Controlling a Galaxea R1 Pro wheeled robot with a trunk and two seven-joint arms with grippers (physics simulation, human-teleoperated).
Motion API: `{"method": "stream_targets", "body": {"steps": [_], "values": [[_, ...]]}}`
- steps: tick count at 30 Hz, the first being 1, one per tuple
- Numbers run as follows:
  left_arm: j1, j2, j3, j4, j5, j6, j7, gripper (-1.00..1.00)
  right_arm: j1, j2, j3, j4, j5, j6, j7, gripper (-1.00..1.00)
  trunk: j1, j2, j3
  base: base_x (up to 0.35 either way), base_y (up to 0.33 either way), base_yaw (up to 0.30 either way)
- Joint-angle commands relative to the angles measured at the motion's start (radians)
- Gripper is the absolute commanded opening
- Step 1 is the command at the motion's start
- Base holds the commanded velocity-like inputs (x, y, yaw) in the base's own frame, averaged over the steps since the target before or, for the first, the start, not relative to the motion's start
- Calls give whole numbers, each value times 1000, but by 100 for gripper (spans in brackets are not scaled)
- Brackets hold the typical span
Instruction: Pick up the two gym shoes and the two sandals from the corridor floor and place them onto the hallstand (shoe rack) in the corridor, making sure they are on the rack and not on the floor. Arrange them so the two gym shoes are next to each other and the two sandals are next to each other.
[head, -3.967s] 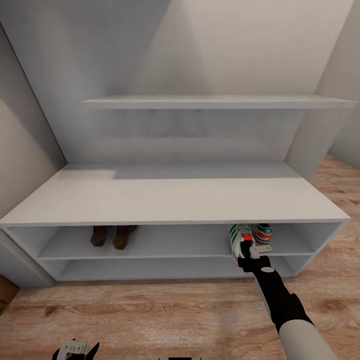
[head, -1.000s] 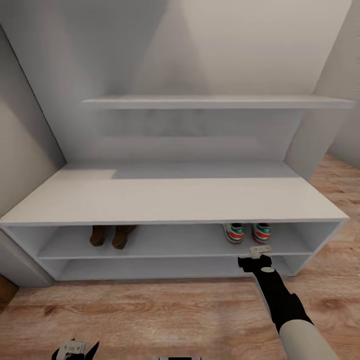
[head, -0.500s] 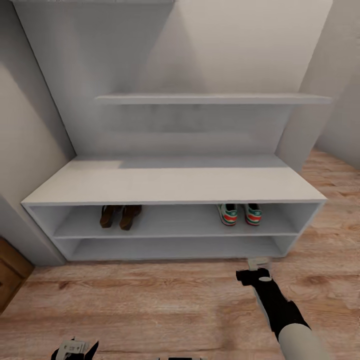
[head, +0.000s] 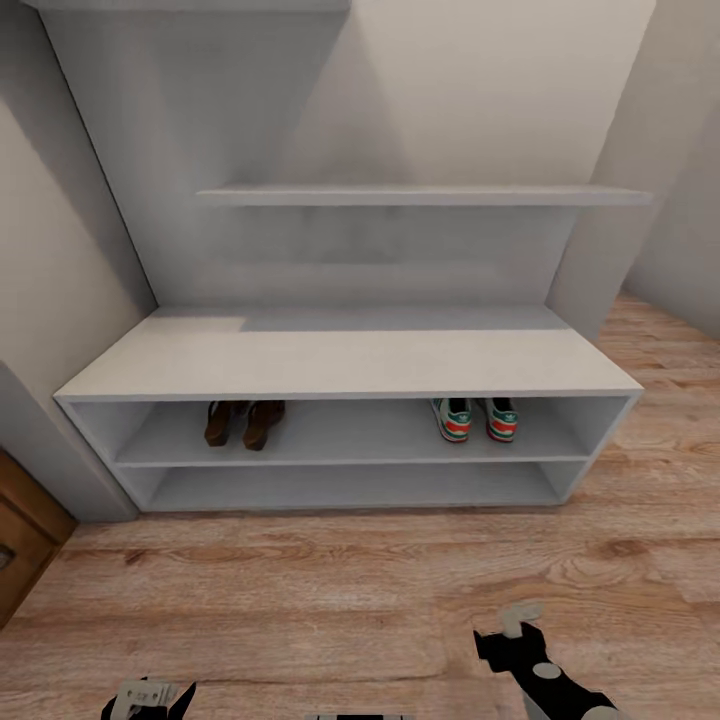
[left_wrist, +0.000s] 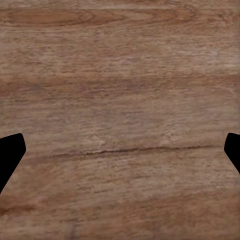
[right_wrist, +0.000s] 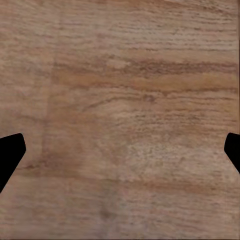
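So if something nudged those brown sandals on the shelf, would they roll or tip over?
Probably neither. The sandals look chunky, with raised block heels, resting on the hallstand's upper open shelf, so they would likely slide rather than roll.

Right gripper (head: 512, 625): four seconds ago it reached into the upper open shelf of the hallstand (head: 350, 362), closed around a gym shoe; now it is drawn back, low over the corridor floor (head: 300, 590), well clear of the rack, its fingers spread wide apart in the right wrist view with nothing between them.

Gym shoes (head: 476, 419): the held one has been let go (it stands on the upper shelf just beside its mate, heels outward).

View: the camera has pulled back, so more floor shows in front of the rack and more of a brown wooden piece (head: 25, 530) at the left edge.
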Motion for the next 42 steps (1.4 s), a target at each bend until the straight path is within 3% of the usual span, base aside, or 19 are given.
{"method": "stream_targets", "body": {"steps": [1,6,14,35,42], "values": [[0,0,8,1,1,0,-9,100,5,-1,-8,20,10,-40,-18,100,0,0,-1,-5,0,0],[-1,-1,9,2,2,1,-7,100,58,2,-8,49,6,-147,-70,100,0,0,-1,-2,0,0],[-1,-2,10,2,3,1,-7,100,85,6,-7,56,5,-191,-79,100,0,0,-1,0,0,0],[-1,-3,11,20,6,1,-6,100,99,7,-7,58,10,-193,-77,100,-81,147,65,0,0,0],[0,-4,13,36,7,1,-6,100,136,7,-7,58,10,-192,-77,100,-108,196,87,0,0,0]]}}
